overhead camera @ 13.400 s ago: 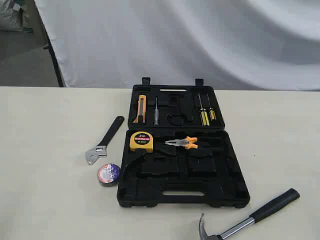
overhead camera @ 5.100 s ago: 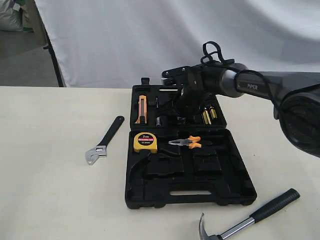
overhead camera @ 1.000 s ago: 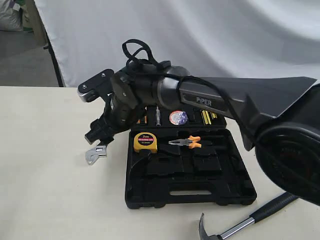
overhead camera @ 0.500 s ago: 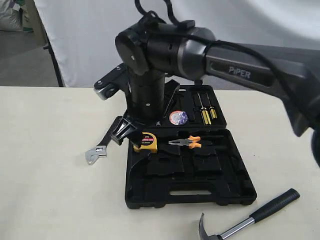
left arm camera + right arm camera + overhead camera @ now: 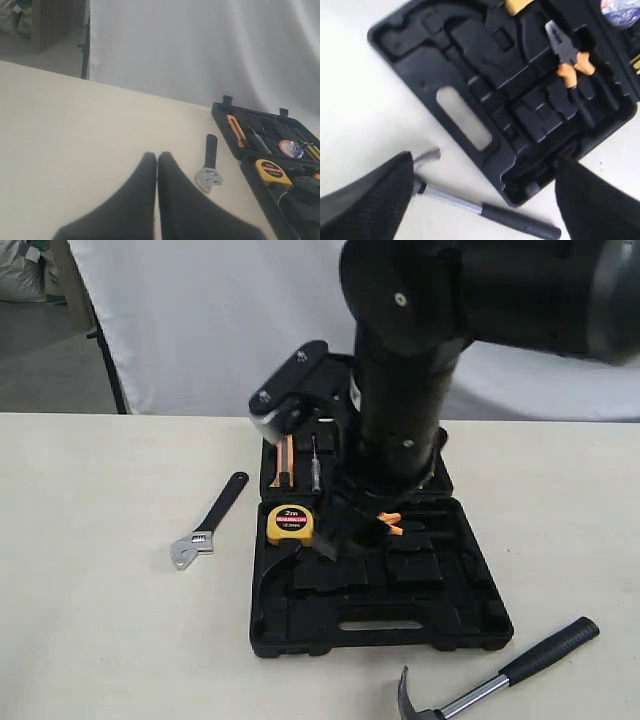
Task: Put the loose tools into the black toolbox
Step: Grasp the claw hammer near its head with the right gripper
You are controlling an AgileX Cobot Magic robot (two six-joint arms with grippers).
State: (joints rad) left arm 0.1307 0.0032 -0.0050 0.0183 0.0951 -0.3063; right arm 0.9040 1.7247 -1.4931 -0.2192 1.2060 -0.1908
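The black toolbox [image 5: 300,632] lies opened flat on the table [image 5: 100,590], both halves with their moulded recesses facing up, so a tool can be lowered straight in. Of the loose tools, the tape roll [image 5: 290,148] already sits in a recess of the far half. The adjustable wrench [image 5: 208,525] lies on the table beside the case's left side, and the claw hammer [image 5: 500,675] lies near its front right corner, touching neither. The long curved recess in the near half is empty and looks shaped for the hammer.

The yellow tape measure [image 5: 288,524] and orange-handled pliers [image 5: 567,52] occupy their own slots.

The right gripper [image 5: 345,535] hangs over the near half of the case, its fingers spread wide and holding nothing. Its wrist camera takes in the handle slot and the hammer's steel shaft beyond the rim, which suggests the hammer is the next target. A wide spread suits straddling that shaft.

The left gripper [image 5: 156,157] is poised over bare table well away from the case, fingers pressed together on nothing, probably parked clear of the other arm.
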